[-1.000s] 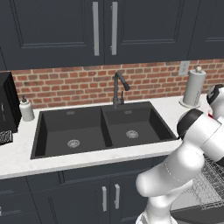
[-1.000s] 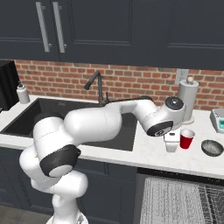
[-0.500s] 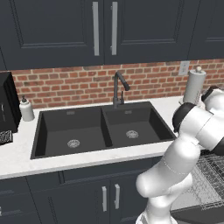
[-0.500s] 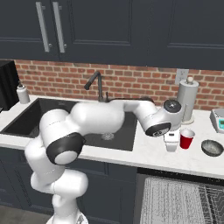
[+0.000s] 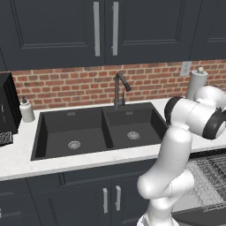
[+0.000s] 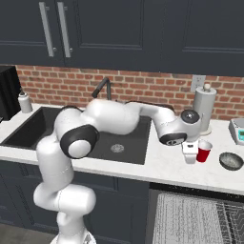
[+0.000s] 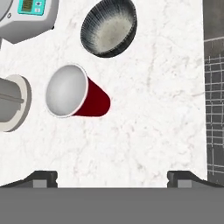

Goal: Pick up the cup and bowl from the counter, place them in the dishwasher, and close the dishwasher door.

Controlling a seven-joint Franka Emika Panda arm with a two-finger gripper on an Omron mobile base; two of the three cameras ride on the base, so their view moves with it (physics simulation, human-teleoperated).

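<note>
in the right base view the end effector hung over the white marbled tabletop, to the right of the black double sink, with the red cup just beside it at its 3 o'clock. the cup stood upright on the tabletop. the bowl, dark and grey-lined, sat on the tabletop at the cup's 4 o'clock, apart from it. the paper-towel roll stood on its stand near the brick wall, at the cup's 12 o'clock. a pale device with a teal panel lay at the right edge, at about 2 o'clock from the cup.

in the hand view the two finger tips stood wide apart at the bottom corners with nothing between them but bare tabletop. the cup lay at roughly 11 o'clock from the gap between the tips, its white inside facing the camera, clear of both tips. the bowl was at 1 o'clock from the cup, not touching it. the dishwasher rack showed as pale wire along the right edge.

in the left base view the arm bent over the tabletop, and the open dishwasher's wire rack showed at the lower right, below the tabletop edge.
</note>
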